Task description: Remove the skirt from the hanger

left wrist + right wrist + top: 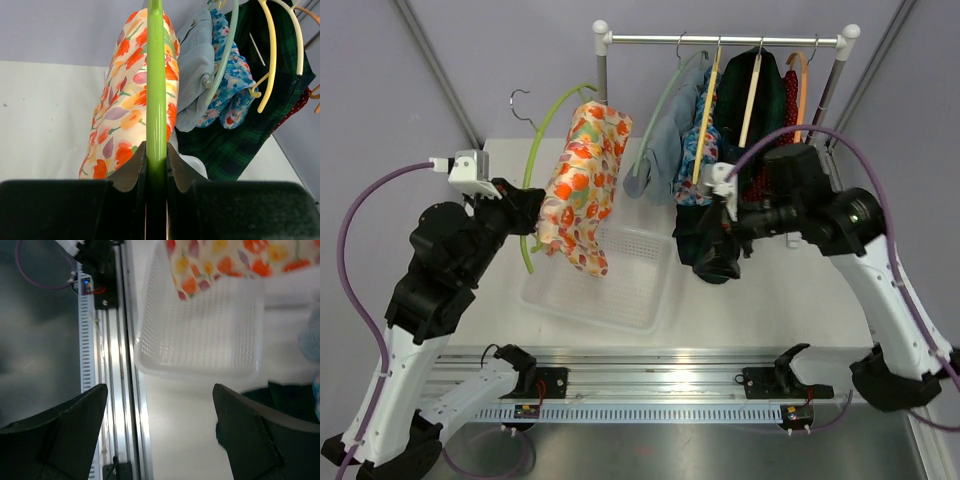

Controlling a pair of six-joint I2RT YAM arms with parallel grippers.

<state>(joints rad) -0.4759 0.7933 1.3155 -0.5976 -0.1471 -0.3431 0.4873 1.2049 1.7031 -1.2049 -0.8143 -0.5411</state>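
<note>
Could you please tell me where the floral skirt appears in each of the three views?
Top external: skirt, left of centre, above the basket.
Left wrist: skirt, centre-left, behind the green hanger.
Right wrist: skirt along the top edge.
Shared landmark: the basket, beneath the skirt's hem.

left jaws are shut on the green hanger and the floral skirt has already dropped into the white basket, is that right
No. The floral skirt hangs on the green hanger, above the white basket, not in it. The top external view shows this. The left jaws are shut on the hanger.
</note>
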